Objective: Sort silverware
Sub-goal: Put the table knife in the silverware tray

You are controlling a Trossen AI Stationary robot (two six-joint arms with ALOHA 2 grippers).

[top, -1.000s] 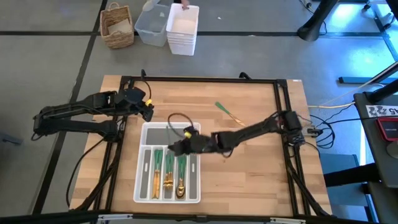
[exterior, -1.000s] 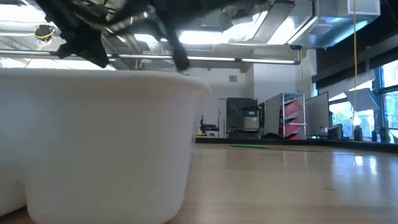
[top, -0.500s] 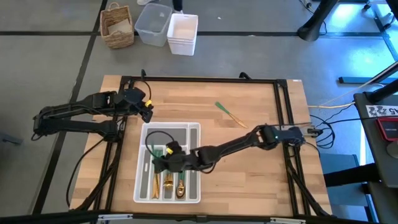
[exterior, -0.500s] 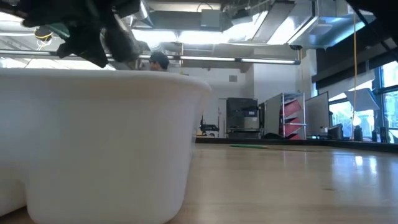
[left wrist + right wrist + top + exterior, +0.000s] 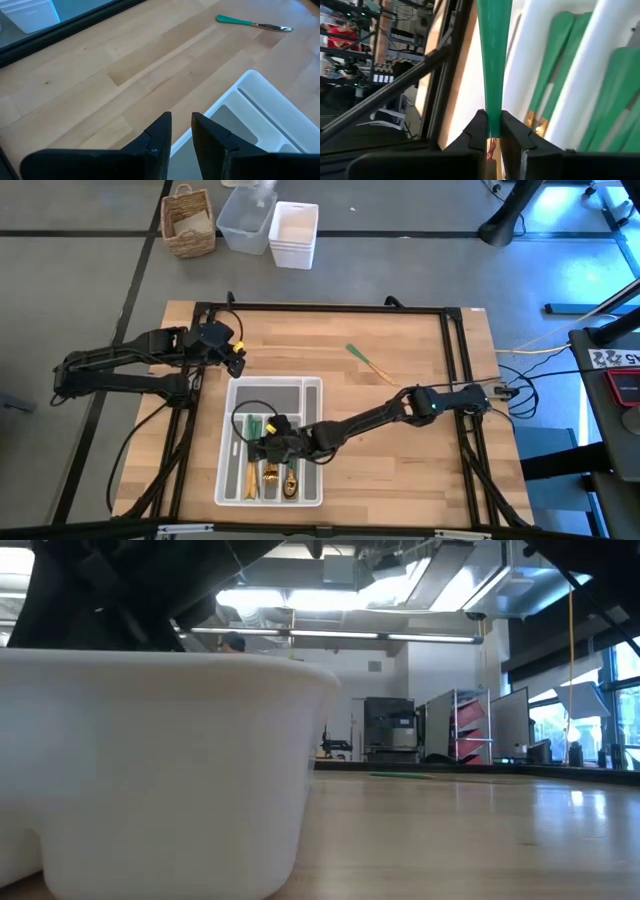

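Observation:
The white organizer tray (image 5: pixel 310 395) sits at the near middle of the table, with several green-handled gold silverware pieces (image 5: pixel 272 472) lying in its long slots. One more piece (image 5: pixel 368 361) lies alone on the wood toward the far right, and shows in the left wrist view (image 5: pixel 252 23). My right gripper (image 5: pixel 264 444) reaches across into the tray from the right and is shut on a green-handled piece (image 5: pixel 254 423). My left gripper (image 5: pixel 181 127) waits at the tray's far left corner, its fingers a narrow gap apart, touching nothing. In the low view the tray wall (image 5: pixel 150 770) hides the tray's contents. My right gripper pinches the green-handled piece between its two fingers where the green handle meets the gold head (image 5: pixel 493 127). It comes slanting down from the table's right. The handle (image 5: pixel 494 45) sticks out forward past the fingertips, over the tray's left side. Whether it rests on the tray does not show.
Black frame rails (image 5: pixel 330 308) run round the table. A wicker basket (image 5: pixel 188 222), a clear bin (image 5: pixel 245 218) and a white bin (image 5: pixel 293 232) stand on the floor beyond the far edge. Bare wood lies right of the tray. A person (image 5: pixel 233 641) shows far behind.
My right gripper, still shut on the green-handled piece, has moved toward the table's left and near edge, from the tray's right half to its left half, and has sunk lower into the tray. The left arm has kept still.

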